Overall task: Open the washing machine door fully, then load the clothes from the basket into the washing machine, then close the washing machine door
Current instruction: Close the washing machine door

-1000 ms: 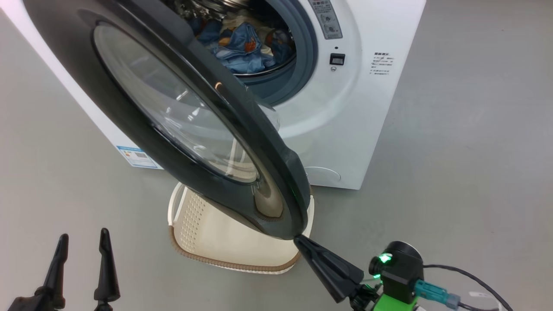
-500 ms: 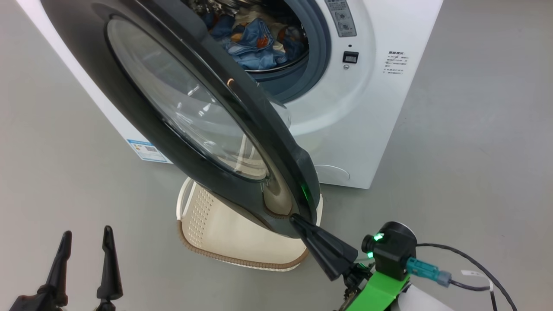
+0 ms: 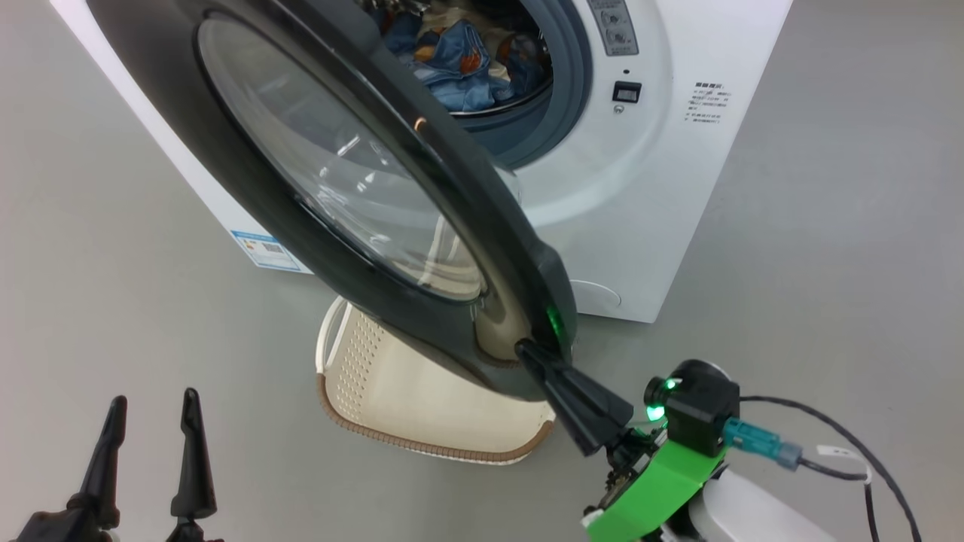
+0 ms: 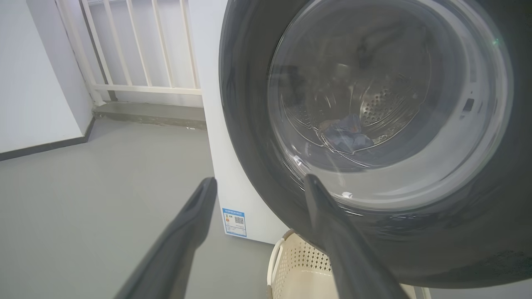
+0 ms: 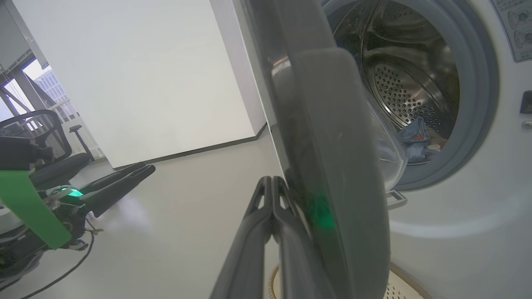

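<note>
The washing machine door (image 3: 354, 181) stands partly open, its glass bowl facing the drum. My right gripper (image 3: 529, 354) is shut, its tip pressed against the door's outer edge (image 5: 328, 174) low on the free side; its joined fingertips (image 5: 272, 182) hold nothing. Blue bear-print clothes (image 3: 459, 64) lie in the steel drum of the white washing machine (image 3: 640, 188), also seen through the opening (image 5: 415, 139). The cream basket (image 3: 422, 399) sits on the floor under the door, with nothing visible inside. My left gripper (image 3: 154, 410) stands open at the lower left, away from the door.
Grey floor surrounds the machine. A black cable (image 3: 851, 452) trails from my right wrist. A white railing (image 4: 137, 50) and wall stand behind the machine's left side. An office chair (image 5: 45, 145) and my other arm (image 5: 112, 187) show in the right wrist view.
The head camera has shifted, moving the whole scene right and up. My right gripper tip has kept against the door's edge and moved up with it; the door has swung slightly toward the machine.
</note>
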Controlling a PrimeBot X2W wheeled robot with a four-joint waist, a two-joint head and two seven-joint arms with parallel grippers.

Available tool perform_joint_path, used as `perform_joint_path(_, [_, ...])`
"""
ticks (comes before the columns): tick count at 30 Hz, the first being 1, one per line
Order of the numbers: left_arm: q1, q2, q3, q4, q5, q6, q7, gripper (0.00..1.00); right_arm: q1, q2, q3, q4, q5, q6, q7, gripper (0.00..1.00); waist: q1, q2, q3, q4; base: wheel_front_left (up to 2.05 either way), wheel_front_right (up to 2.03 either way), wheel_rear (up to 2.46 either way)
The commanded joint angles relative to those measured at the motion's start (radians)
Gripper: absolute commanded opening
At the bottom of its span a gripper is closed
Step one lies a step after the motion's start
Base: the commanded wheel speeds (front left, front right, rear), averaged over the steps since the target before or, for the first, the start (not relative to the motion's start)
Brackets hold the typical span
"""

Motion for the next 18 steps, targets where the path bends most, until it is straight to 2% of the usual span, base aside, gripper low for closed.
perform_joint_path(1, [-0.023,0.011,0.027,-0.03,0.006,-0.002,-0.007,1.0,-0.033,0.004,-0.008,-0.016,-0.001,0.004,-0.008,0.0,0.0,0.0,0.006,0.002,0.0,0.0,0.0])
perform_joint_path(18, [-0.063,0.011,-0.004,-0.053,-0.001,-0.001,-0.007,1.0,-0.138,-0.036,-0.093,0.046,0.007,0.004,-0.008,0.0,0.0,0.0,0.073,0.037,0.0,0.0,0.0])
